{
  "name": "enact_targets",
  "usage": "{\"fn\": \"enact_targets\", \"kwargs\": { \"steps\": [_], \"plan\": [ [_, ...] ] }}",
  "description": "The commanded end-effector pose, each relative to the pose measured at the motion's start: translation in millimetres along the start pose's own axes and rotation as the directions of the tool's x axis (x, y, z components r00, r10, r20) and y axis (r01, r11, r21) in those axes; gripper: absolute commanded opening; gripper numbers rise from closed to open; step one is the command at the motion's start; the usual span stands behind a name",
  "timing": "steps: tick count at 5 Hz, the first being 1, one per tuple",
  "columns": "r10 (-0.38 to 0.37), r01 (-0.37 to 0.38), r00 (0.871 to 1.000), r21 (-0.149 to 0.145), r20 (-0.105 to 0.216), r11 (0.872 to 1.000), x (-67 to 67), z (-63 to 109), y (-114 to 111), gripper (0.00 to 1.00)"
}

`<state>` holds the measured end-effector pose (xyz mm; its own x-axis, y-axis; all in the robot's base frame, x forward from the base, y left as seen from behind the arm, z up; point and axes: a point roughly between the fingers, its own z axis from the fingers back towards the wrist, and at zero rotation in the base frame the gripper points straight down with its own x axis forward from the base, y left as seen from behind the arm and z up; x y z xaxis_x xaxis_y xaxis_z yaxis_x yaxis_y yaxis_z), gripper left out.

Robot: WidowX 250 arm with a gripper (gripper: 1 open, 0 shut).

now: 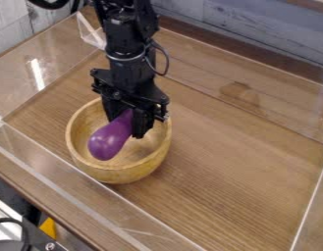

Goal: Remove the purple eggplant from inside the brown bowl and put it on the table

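The purple eggplant [110,138] hangs tilted over the brown bowl [119,169], its fat end low toward the bowl's left side and its upper end between the black fingers. My gripper [133,120] comes down from above and is shut on the eggplant's upper end; the stem cap is hidden by the fingers. The light-brown bowl sits at the left front of the table [236,147]. Whether the eggplant's lower end still touches the bowl's inside I cannot tell.
Clear acrylic walls [46,59] run around the tabletop's edges. The arm's black column [122,39] rises behind the bowl with cables on it. Bare wood stretches to the right of the bowl [242,167].
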<state>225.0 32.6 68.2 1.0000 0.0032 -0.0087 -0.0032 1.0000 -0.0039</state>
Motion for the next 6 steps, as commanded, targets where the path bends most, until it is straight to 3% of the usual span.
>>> {"fn": "enact_targets", "kwargs": {
  "steps": [1, 4, 6],
  "plan": [
    [-0.001, 0.001, 0.998, 0.013, 0.068, 1.0, 10.3, 17.3, -3, 0.0],
    [-0.025, 0.023, 0.997, 0.017, 0.072, 1.0, 9.2, 18.8, -17, 0.0],
    [-0.028, 0.029, 0.998, -0.023, 0.052, 0.999, 4.2, 9.6, -52, 0.0]
  ]
}}
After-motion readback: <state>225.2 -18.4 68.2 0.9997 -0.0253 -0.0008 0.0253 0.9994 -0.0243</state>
